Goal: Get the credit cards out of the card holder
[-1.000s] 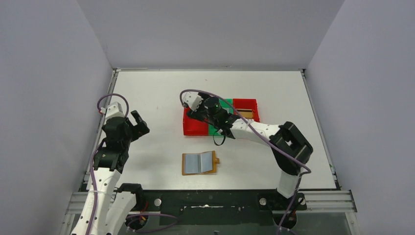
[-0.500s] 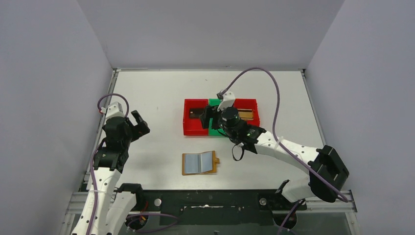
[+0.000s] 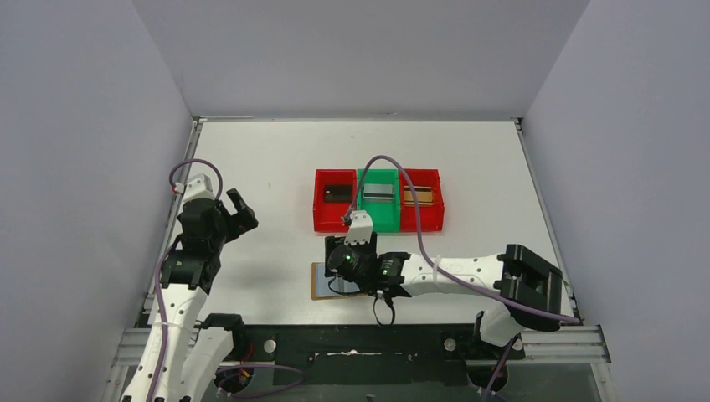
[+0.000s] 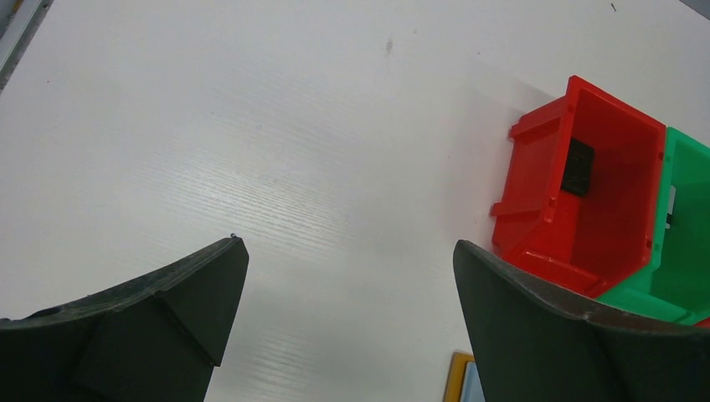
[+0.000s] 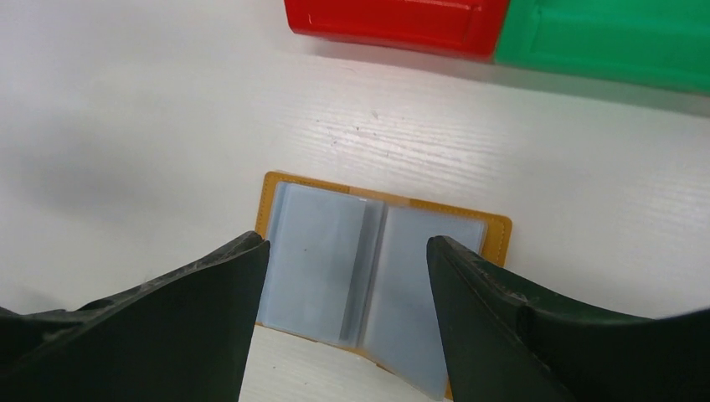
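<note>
On the left, the left hand [image 3: 235, 213] hangs raised above the white table [image 3: 276, 159], well apart from everything else. Its dark fingers [image 4: 197, 289] are spread wide and hold nothing; only bare table shows between them in its wrist view.

Near the front edge of the table, about mid-width, lies the small tan-mustard leather card holder [image 3: 317, 283]. It lies flat and spread open, with its pale blue-grey inner pockets [image 5: 318, 251] facing up. No card shows in those pockets. The right hand [image 3: 336, 279] is directly over it and covers most of it from above. In the right wrist view the right hand's two fingers [image 5: 209, 285] stand apart, one on each side of the holder's centre fold, gripping nothing. The tips do not touch the leather.

Behind the holder three plastic bins stand side by side in a row, touching. The left red bin [image 3: 333, 221] holds the black rectangular card [image 3: 337, 193]. The green middle bin [image 3: 378, 223] holds the silver-grey card [image 3: 378, 192]. The right red bin [image 3: 422, 223] holds the gold-brown card [image 3: 419, 195]. All three cards are out of the holder, one to a bin.
</note>
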Motion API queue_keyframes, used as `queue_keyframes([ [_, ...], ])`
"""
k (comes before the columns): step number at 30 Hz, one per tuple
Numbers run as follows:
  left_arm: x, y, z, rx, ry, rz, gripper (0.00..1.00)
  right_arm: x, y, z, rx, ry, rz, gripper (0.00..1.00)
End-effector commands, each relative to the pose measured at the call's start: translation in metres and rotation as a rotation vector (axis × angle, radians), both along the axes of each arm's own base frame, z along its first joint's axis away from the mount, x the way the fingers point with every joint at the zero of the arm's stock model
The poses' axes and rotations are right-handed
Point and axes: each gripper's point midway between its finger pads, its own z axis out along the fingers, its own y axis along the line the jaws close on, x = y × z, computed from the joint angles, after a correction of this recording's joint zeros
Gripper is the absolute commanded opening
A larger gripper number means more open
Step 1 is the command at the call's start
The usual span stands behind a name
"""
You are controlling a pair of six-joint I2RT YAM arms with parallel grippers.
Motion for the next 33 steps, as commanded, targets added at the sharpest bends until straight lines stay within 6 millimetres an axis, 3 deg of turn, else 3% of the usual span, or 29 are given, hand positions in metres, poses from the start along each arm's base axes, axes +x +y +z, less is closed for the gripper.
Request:
queue_keyframes([
  [1, 0.009, -0.005, 0.009, -0.013, -0.044, -0.028, 0.97, 0.001, 0.004, 0.003, 0.024, -0.018, -0.122, 0.70],
  [9, 0.013, -0.024, 0.002, -0.033, -0.019, -0.147, 0.97, -0.017, 0.039, -0.013, 0.038, 0.031, -0.037, 0.66],
  [13, 0.015, -0.045, 0.005, -0.065, -0.043, -0.262, 0.96, -0.017, 0.042, -0.025, 0.011, 0.049, -0.052, 0.64],
  [18, 0.015, -0.054, 0.001, -0.069, -0.028, -0.300, 0.96, -0.016, 0.045, -0.036, -0.008, 0.064, -0.060, 0.63],
  [28, 0.013, -0.048, -0.002, -0.054, -0.015, -0.267, 0.96, -0.018, 0.055, -0.060, -0.085, 0.109, -0.048, 0.60],
  [33, 0.013, -0.047, -0.002, -0.049, -0.014, -0.255, 0.96, -0.016, 0.048, -0.066, -0.131, 0.110, -0.084, 0.52],
])
